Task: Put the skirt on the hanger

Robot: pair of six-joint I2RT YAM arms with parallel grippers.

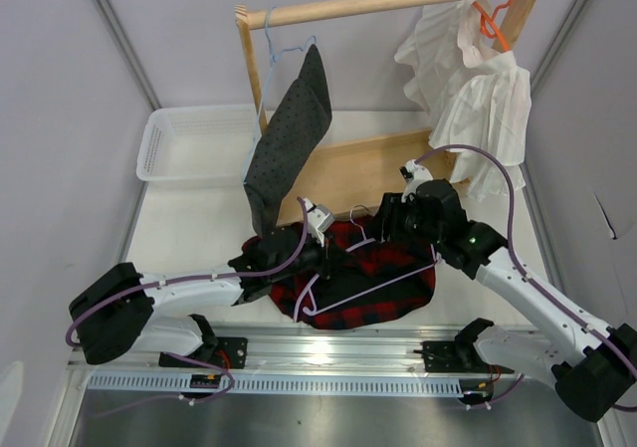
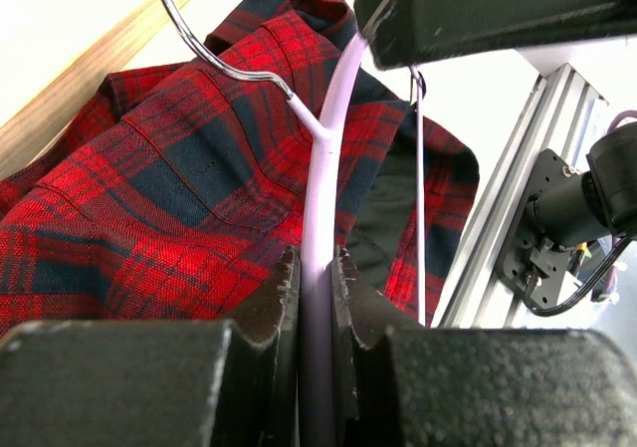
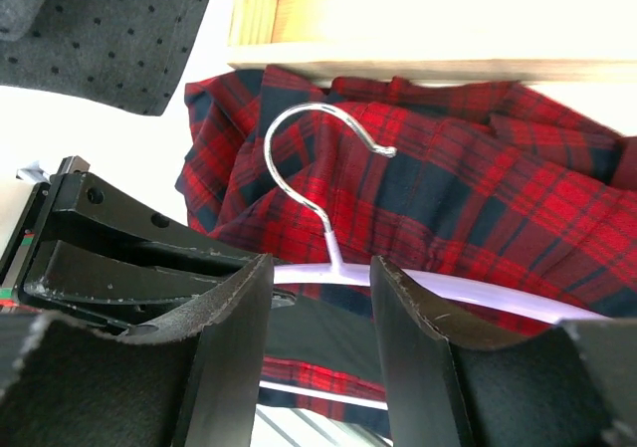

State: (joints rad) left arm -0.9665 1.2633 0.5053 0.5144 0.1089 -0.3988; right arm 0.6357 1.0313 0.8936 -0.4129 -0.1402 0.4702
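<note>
Step in hand: getting the hanger [image 2: 320,158] into the skirt [image 2: 149,188], as I judge it; the skirt is not yet on it.
Left claw [image 2: 317,268]: nearly shut, pinching the hanger's lilac arm.
Right claw [image 3: 320,268]: about half open and holding nothing; the hanger's neck shows in the gap, untouched.
Where things are: the skirt is heaped on the bench [image 1: 199,218], against the front of the wooden rack [image 1: 358,168]; the hanger is held up above it, with its silver hook [image 3: 299,128] pointing toward the rack.
Doing it well: my left pinch should hold firm so the hanger cannot twist. My right claw should close on the hanger by its neck, clear of the hook.
Skirt's look: soft red and dark navy plaid, rumpled in folds, with black lining showing at the opening.
</note>
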